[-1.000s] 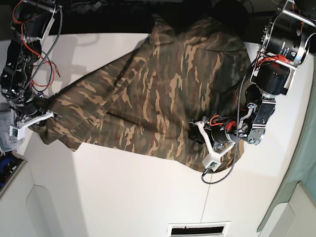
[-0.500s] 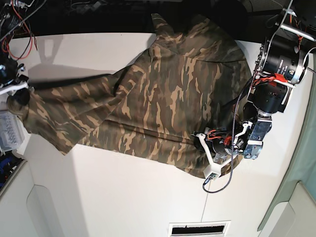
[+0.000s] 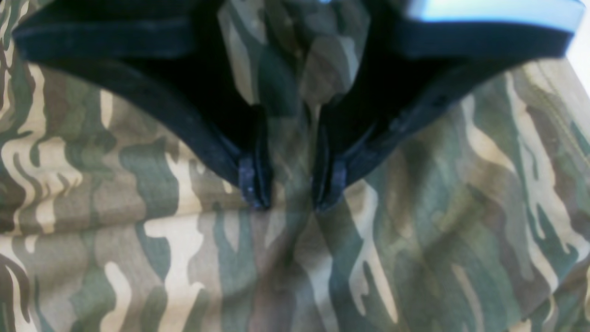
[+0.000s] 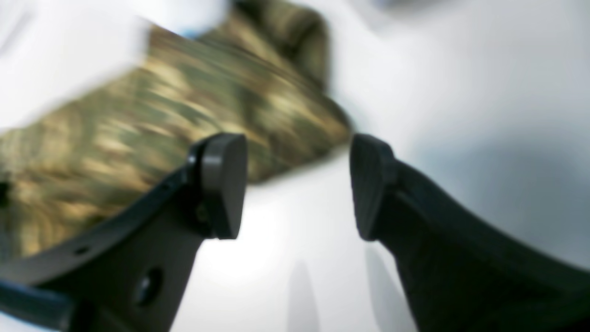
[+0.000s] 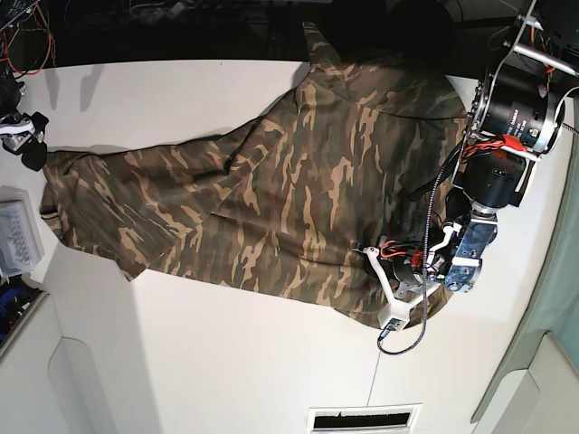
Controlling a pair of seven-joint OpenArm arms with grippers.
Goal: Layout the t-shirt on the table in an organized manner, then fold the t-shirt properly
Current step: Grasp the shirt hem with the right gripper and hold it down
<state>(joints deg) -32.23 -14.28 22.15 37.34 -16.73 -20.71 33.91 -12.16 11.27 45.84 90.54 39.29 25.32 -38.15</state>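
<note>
The camouflage t-shirt (image 5: 271, 199) lies spread out on the white table (image 5: 226, 362), stretched from the far right corner to the left edge. In the left wrist view, my left gripper (image 3: 290, 184) is shut on a raised ridge of the t-shirt (image 3: 415, 230). In the base view the left gripper (image 5: 371, 258) sits low on the shirt's near right part. My right gripper (image 5: 27, 145) hovers at the shirt's left end. Up close, the right gripper (image 4: 297, 184) stands open with nothing between its pads (image 4: 226, 184), and a blurred shirt corner (image 4: 161, 115) lies just beyond them.
A clear plastic box (image 5: 18, 240) sits at the table's left edge, just below the shirt's left end. A vent slot (image 5: 362, 420) lies at the near edge. The left arm's body and cables (image 5: 502, 136) stand over the right side.
The right gripper drew the shirt's left end out leftward, then opened and let it go. The shirt now lies longer and flatter. The left gripper kept its pinch and shifted slightly nearer.
</note>
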